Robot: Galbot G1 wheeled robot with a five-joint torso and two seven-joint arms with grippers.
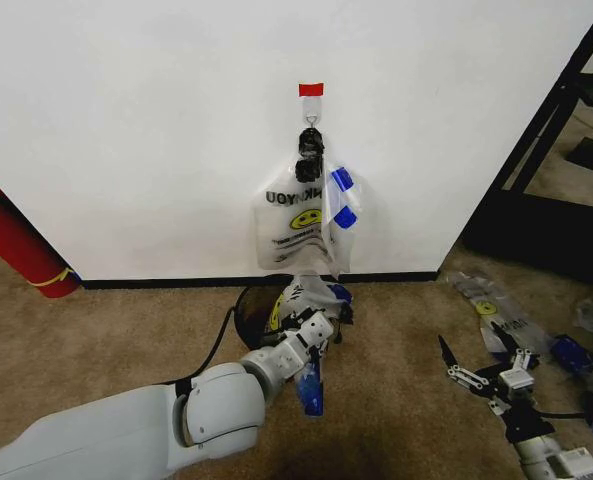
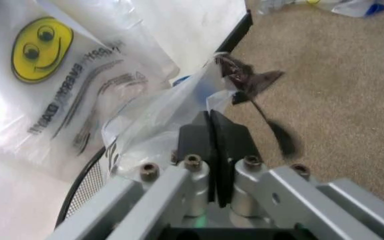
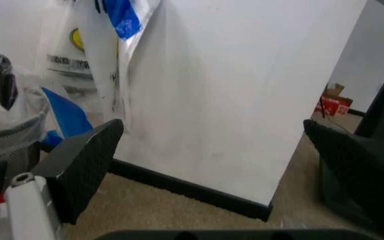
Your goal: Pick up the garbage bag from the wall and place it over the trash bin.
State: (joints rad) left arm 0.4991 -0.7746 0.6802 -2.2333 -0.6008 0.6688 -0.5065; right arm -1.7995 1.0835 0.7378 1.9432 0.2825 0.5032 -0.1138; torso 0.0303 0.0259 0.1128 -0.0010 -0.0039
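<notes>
Left gripper (image 2: 212,131), pinched shut on bag (image 1: 304,300), should spread film evenly over bin (image 1: 246,310) rim; right gripper (image 1: 481,372) waits, spread.

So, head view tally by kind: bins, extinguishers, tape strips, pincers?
bin: 1
extinguisher: 1
tape strips: at least 3
pincers: 2 (left pincer shut on the bag at the bin, right pincer open above the carpet)
Total: at least 7
</notes>
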